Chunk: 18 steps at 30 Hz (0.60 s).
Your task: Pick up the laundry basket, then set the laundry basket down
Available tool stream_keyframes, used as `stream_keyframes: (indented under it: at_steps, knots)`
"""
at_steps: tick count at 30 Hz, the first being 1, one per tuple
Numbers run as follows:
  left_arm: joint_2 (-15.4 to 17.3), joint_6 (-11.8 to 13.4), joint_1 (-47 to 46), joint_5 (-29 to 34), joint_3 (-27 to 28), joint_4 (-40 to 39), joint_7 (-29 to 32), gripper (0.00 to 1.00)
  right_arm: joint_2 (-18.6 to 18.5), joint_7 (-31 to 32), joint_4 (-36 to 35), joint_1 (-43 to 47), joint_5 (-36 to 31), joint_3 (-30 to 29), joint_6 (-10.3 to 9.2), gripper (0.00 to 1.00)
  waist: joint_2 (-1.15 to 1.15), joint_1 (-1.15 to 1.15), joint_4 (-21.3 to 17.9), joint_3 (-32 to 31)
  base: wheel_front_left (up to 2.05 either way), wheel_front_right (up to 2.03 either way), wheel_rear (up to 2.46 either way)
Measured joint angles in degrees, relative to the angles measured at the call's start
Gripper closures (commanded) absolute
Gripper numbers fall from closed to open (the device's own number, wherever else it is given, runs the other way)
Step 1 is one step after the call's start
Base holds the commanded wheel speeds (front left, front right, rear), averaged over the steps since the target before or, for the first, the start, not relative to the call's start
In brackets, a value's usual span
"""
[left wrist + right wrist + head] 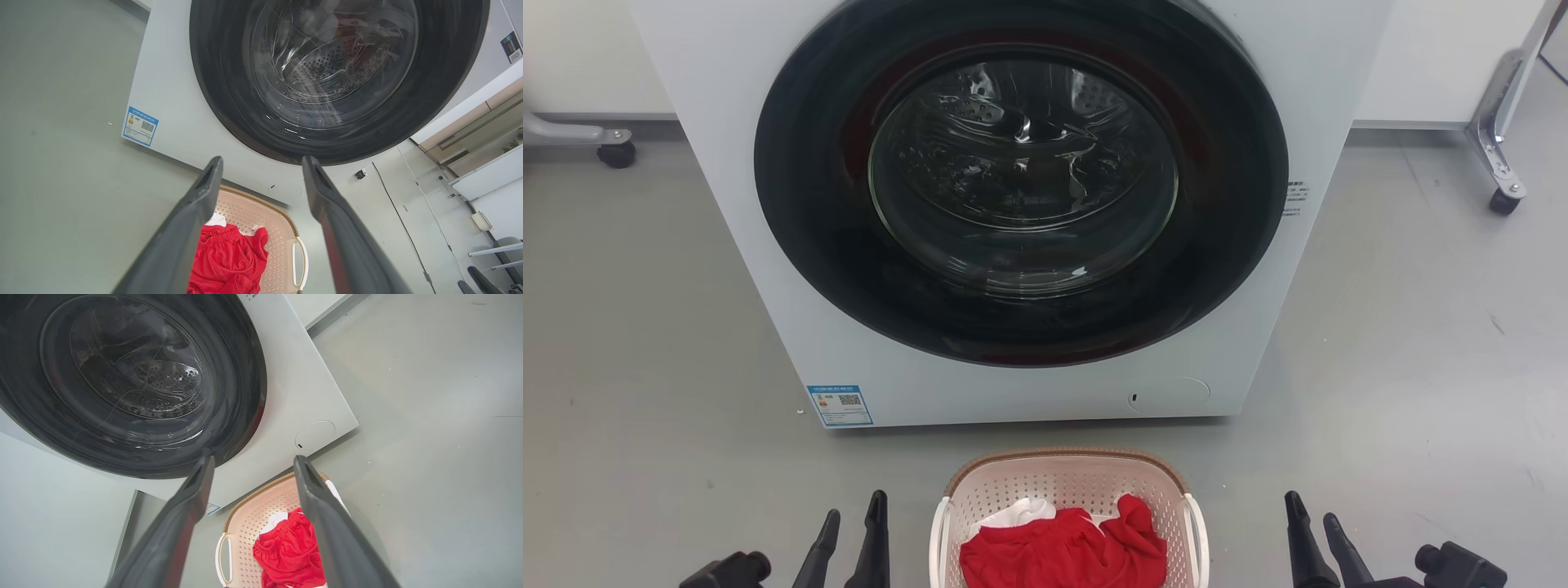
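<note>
Two sides open for approach

Bare floor lies open left and right of the laundry basket, which stands near the lower front edge of the washer. Left gripper and right gripper flank it, jaws spread and empty. Basket walls: pale pinkish perforated plastic, rounded corners, brown ribbed rim, white loop handles. Red garment and white cloth lie inside.

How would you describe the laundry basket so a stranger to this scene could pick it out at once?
Find the big white washing machine with its round dark door. On the grey floor just in front of it sits the laundry basket, small and pale pink with perforated walls. Its brown rim, white side handles and the red garment inside set it apart.
</note>
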Motion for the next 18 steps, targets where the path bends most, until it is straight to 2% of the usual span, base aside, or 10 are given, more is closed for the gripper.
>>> stream_keyframes:
  at_steps: [18]
  knots:
    - [0.5, 2.7, 0.0, 16.6, -2.7, -1.0, -3.7, 0.0, 0.0, -3.6, -0.5, 0.1, -16.2, 2.8, -2.52, 0.0, 0.0, 0.0, 0.0, 0.7, 0.0, 0.0, 0.0]
